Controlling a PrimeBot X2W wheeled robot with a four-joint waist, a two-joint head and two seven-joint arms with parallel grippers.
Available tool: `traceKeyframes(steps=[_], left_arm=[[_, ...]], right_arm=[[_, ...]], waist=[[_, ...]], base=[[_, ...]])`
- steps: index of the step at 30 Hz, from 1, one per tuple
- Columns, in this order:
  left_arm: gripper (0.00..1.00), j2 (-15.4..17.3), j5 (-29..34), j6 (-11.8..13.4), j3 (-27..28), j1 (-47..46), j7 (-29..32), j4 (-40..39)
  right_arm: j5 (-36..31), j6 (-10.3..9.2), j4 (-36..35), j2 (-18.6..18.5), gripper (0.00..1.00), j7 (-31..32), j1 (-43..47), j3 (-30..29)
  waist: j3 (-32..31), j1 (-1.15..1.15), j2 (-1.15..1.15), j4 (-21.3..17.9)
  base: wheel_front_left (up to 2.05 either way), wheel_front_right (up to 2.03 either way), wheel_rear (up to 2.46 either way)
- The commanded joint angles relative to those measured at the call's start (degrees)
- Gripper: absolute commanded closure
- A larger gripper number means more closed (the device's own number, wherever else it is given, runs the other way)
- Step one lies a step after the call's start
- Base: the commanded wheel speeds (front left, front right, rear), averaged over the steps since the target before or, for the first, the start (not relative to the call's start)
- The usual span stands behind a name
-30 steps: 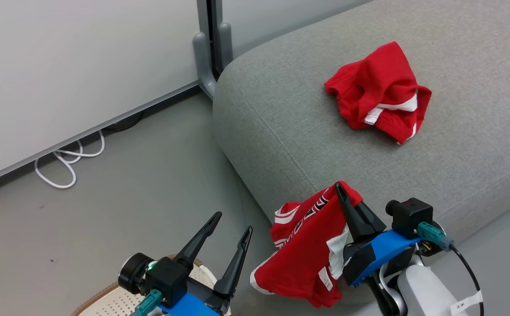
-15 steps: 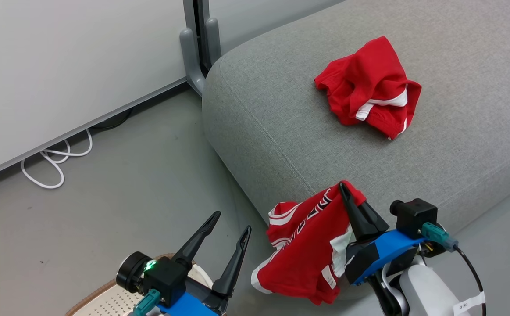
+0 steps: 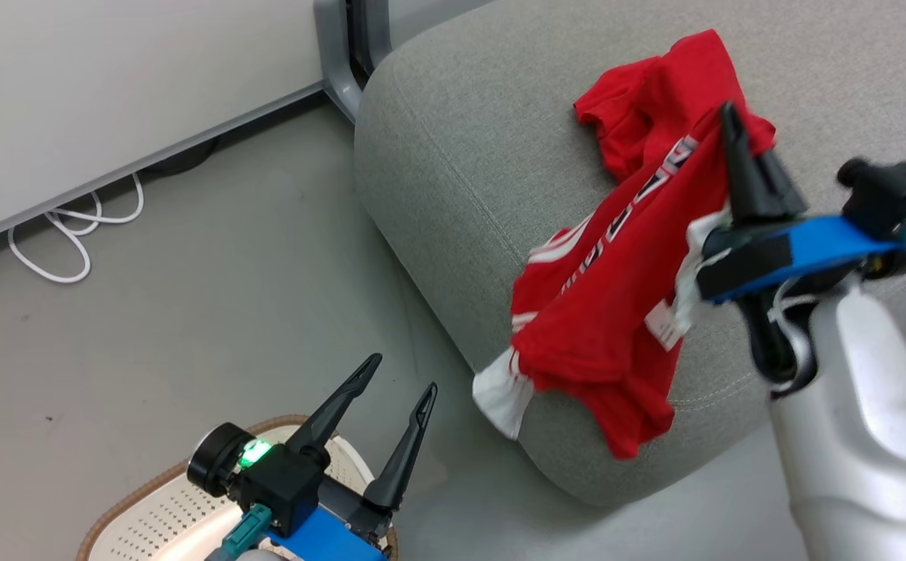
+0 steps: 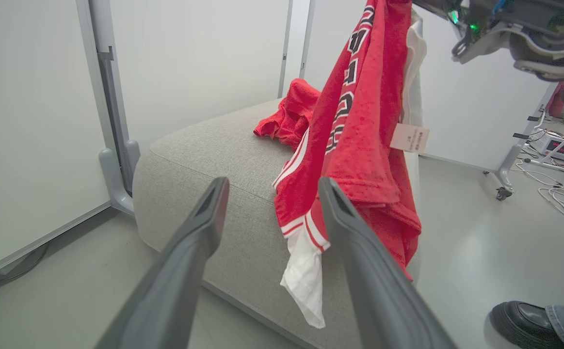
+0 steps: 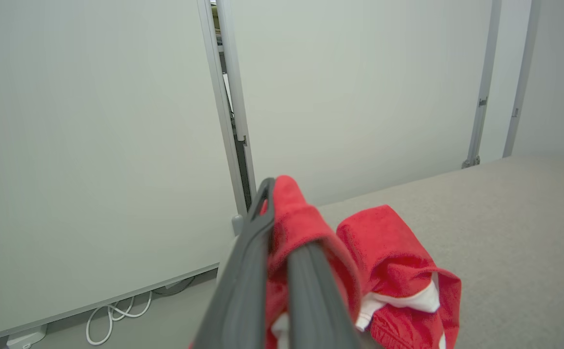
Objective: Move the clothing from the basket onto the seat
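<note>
Red jersey (image 3: 616, 312) w/ white trim & dark lettering hangs from the right end effector (image 3: 729, 117), whose two dark fingers are pinched together on a bunch of fabric near the garment's top. The jersey's lower part drapes over the rounded front corner of the grey couch (image 3: 453, 156), and its white hem hangs down the couch's side. A 2nd red garment (image 3: 628, 117) lies crumpled on the couch top, just behind the jersey and partly hidden by it. The left end effector (image 3: 402, 374) sits low at bottom left, fingers spread wide apart, above the cream basket (image 3: 149, 506) w/ brown rim. A white cable (image 3: 71, 234) loops on the floor (image 3: 227, 312) by the wall panel (image 3: 110, 78). The left wrist view shows a person's dark shoe (image 4: 519, 320) at lower right.
</note>
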Motion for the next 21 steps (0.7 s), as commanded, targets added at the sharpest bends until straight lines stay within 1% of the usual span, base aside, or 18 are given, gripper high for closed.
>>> traceKeyframes(steps=[1, 3, 6, 9, 11, 12, 15, 16, 18, 21], left_arm=[[0.00, 0.5, 0.4, 0.0, 0.0, -1.2, -0.1, -0.5], [0.00, 1.1, 0.7, 0.0, -0.4, -1.9, -0.1, -1.1], [0.00, 2.0, 1.1, 0.0, -1.1, -3.5, -0.1, -2.1], [0.00, 3.0, 1.5, 0.0, -1.1, -4.9, -0.1, -3.1], [0.00, 3.9, 1.9, -0.1, -1.1, -5.8, -0.1, -3.7], [0.00, 4.4, 2.0, 0.0, -1.2, -6.4, -0.1, -3.9], [0.00, 5.7, 2.4, 0.0, -1.2, -8.3, -0.1, -5.0], [0.00, 6.0, 2.5, 0.0, -1.1, -8.7, -0.1, -5.3], [0.00, 6.9, 2.6, 0.0, -1.3, -9.7, -0.1, -6.1], [0.00, 7.9, 3.2, 0.0, -1.4, -11.0, -0.1, -7.7]], right_arm=[[-1.2, 0.03, -1.3, 0.0, 1.00, 1.0, -3.1, -1.8], [-2.4, 0.03, -3.1, -0.7, 1.00, 3.5, -6.4, -4.4], [-2.8, 0.02, -6.4, -3.7, 1.00, 8.5, -11.1, -7.1], [-0.7, 0.03, -9.2, -6.4, 1.00, 13.1, -15.5, -10.9], [3.3, 0.03, -10.6, -7.5, 1.00, 15.6, -18.7, -13.3], [3.8, 0.03, -11.1, -9.6, 1.00, 16.8, -20.1, -14.5], [5.1, 0.04, -11.2, -13.2, 1.00, 18.7, -24.1, -19.4], [4.8, 0.03, -11.1, -13.4, 1.00, 18.7, -25.3, -21.0], [4.1, 0.04, -11.2, -15.2, 1.00, 18.6, -27.8, -25.0], [2.2, 0.03, -9.8, -16.5, 1.00, 18.0, -29.1, -27.9]], waist=[[1.6, 0.00, 0.00, 0.4], [3.2, 0.00, 0.00, 1.1], [6.3, 0.00, 0.00, 2.3], [9.1, 0.00, 0.00, 3.4], [11.1, 0.00, 0.00, 4.1], [12.2, 0.00, 0.00, 4.5], [15.2, 0.00, 0.00, 5.7], [16.0, 0.00, 0.00, 5.9], [18.0, 0.00, 0.00, 6.7], [20.6, 0.00, 0.00, 7.4]], base=[[0.00, 0.00, 0.00], [0.00, 0.00, 0.00], [0.00, 0.00, 0.00], [0.00, 0.00, 0.00], [0.00, 0.00, 0.00], [0.00, 0.00, 0.00], [0.00, 0.00, 0.00], [0.00, 0.00, 0.00], [0.00, 0.00, 0.00], [0.00, 0.00, 0.00]])
